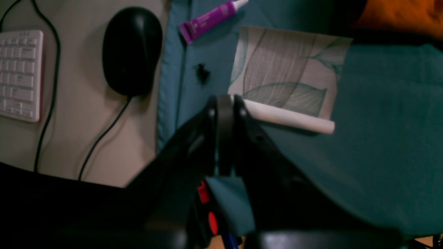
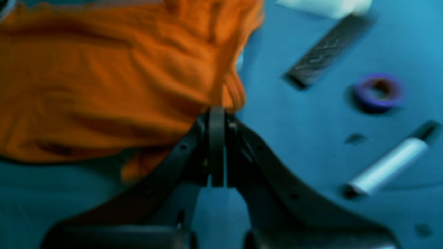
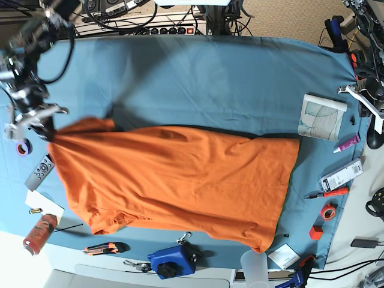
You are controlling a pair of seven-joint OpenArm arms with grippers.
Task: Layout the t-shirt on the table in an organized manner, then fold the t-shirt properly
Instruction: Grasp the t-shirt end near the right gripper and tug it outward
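The orange t-shirt (image 3: 180,180) lies spread across the teal table (image 3: 210,84), wrinkled, with its left end raised. My right gripper (image 3: 45,129) is at that left end. In the right wrist view its jaws are shut (image 2: 217,112) on the edge of the t-shirt (image 2: 114,76). My left gripper (image 3: 353,91) is at the table's right edge, away from the shirt. In the left wrist view it (image 1: 225,100) is shut and empty above the cloth, and a bit of the shirt (image 1: 401,15) shows at the top right.
A leaf-patterned booklet (image 1: 290,76) and a purple tube (image 1: 211,19) lie by the left gripper, with a mouse (image 1: 132,52) and a keyboard (image 1: 19,74) off the cloth. A remote (image 2: 328,52), purple tape (image 2: 379,91) and a white cylinder (image 2: 387,166) lie near the right gripper. Tools line the front edge (image 3: 174,262).
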